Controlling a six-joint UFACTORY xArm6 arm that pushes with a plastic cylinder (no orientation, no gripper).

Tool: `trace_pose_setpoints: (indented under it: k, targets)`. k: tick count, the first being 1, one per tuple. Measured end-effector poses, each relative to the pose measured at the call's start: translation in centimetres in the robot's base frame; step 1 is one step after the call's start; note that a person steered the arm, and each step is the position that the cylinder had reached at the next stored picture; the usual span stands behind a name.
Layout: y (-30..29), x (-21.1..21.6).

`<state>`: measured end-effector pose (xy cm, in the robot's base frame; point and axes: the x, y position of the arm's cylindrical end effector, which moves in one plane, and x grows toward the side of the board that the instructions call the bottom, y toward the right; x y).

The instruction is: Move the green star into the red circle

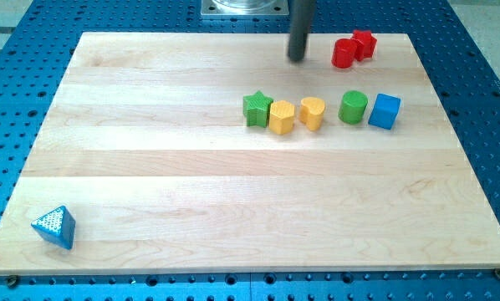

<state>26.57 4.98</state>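
Observation:
The green star (256, 109) lies right of the board's middle, touching a yellow hexagon block (281, 117) on its right. The red circle block (344, 53) sits near the view's top right, touching a red star-like block (364, 43). My tip (297, 58) is near the view's top, above and to the right of the green star and left of the red circle. It touches no block.
A yellow heart-shaped block (312, 113), a green cylinder (353, 107) and a blue cube (385, 110) continue the row to the right of the star. A blue triangle (54, 227) lies at the bottom left. The wooden board (150, 167) rests on a blue perforated table.

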Motion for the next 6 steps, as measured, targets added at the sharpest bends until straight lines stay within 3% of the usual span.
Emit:
trace_pose_setpoints:
  k: [1,2,3,5,6]
  targets:
    - [-9.7,6.4]
    - [-13.6,14.0]
    - [-12.1,15.2]
    - [0.7,12.2]
    - [4.4,6.1]
